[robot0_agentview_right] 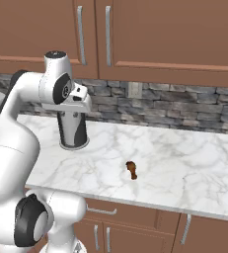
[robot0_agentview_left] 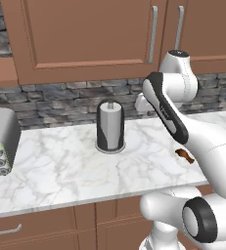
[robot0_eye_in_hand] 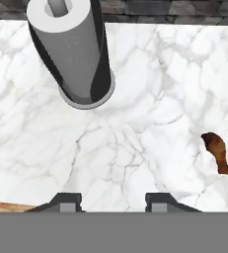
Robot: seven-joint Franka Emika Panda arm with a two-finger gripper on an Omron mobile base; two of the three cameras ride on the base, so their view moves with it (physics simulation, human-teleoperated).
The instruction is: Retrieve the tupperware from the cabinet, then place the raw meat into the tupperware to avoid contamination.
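The gripper [robot0_eye_in_hand: 112,200] hangs above the front part of the counter [robot0_eye_in_hand: 135,133] and looks down on it. In the hand view its two tips stand apart with only bare marble between them, so the jaws are open and hold nothing.

The meat [robot0_eye_in_hand: 217,152] lies on the counter to the right of the tips in that view and a little farther from the front edge. It is apart from them and touches nothing else. Its long axis runs nearly front to back, slightly slanted, with the thick end farther away and the thin tapered end nearer to the counter edge. In the right base view the meat [robot0_agentview_right: 132,169] sits in the open marble, to the right of the roll [robot0_agentview_right: 73,129] and nearer to the front edge.

The roll [robot0_eye_in_hand: 68,49] stands upright on its round base, farther back and to the left of the gripper.

Farthest and highest is the cabinet [robot0_agentview_right: 135,34], on the wall above the stone backsplash. Its doors appear closed, with the two bar handles [robot0_agentview_right: 94,34] close together. No tupperware can be seen; I judge it is still inside. So the coming move probably goes up and back, from the low, downward-pointing hand to those handles, and not sideways to the meat.
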